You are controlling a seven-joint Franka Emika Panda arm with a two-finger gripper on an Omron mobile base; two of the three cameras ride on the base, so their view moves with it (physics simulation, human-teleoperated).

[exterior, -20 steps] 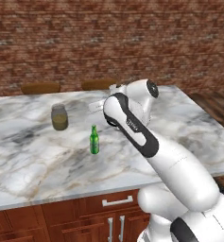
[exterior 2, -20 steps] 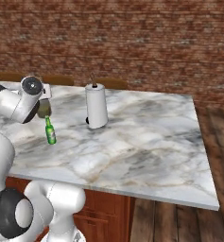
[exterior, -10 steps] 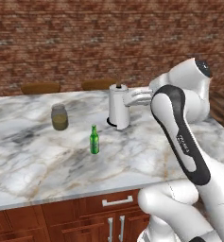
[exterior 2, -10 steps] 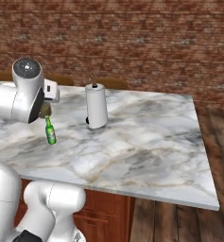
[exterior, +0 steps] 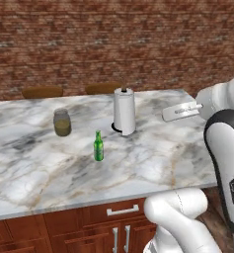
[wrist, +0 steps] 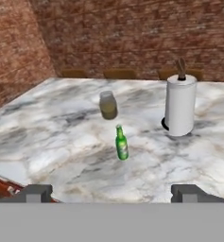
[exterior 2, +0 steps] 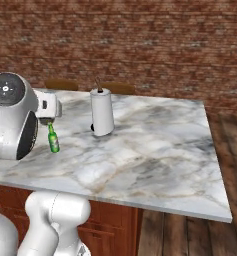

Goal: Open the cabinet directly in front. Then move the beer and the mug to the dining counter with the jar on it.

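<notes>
A slim green glass beer bottle (exterior: pixel 98 147) stands upright on the white-and-grey veined marble dining counter (exterior: pixel 153 163), free of any grip. A squat olive-brown jar with a greyish lid (exterior: pixel 62 122) sits near it on one side and a white paper-towel roll on its holder (exterior: pixel 124 111) on the other. The white arm's two-finger gripper (wrist: pixel 111 194) hangs back from the bottle, its dark fingertips (wrist: pixel 38 192) spread wide and empty.

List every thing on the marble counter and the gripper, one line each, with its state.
beer: upright on the dining counter, free of the gripper.
jar: upright, lid on, apart from the beer.
paper-towel roll: upright on its holder.
gripper: open, empty, pulled back from the beer.
</notes>
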